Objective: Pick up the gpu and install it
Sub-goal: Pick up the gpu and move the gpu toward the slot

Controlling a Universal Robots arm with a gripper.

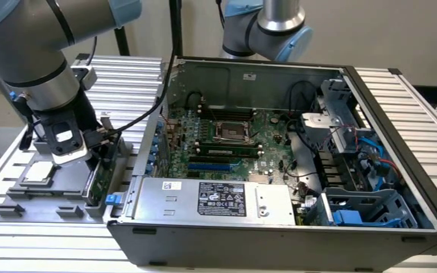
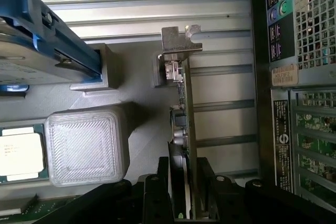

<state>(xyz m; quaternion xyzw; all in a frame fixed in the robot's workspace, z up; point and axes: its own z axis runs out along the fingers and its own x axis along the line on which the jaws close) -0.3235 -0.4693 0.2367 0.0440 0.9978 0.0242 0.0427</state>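
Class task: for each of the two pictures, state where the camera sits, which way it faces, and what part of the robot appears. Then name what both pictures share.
Exterior view: off the arm, raised, looking down into the open computer case on the slatted table; the arm is at the exterior view's left, gripper down at a grey tray.
Wrist view: on the wrist, looking down along the fingers, which press both sides of the edge-on gpu.
Shared: gpu, grey tray, CPU, computer case, slatted table.
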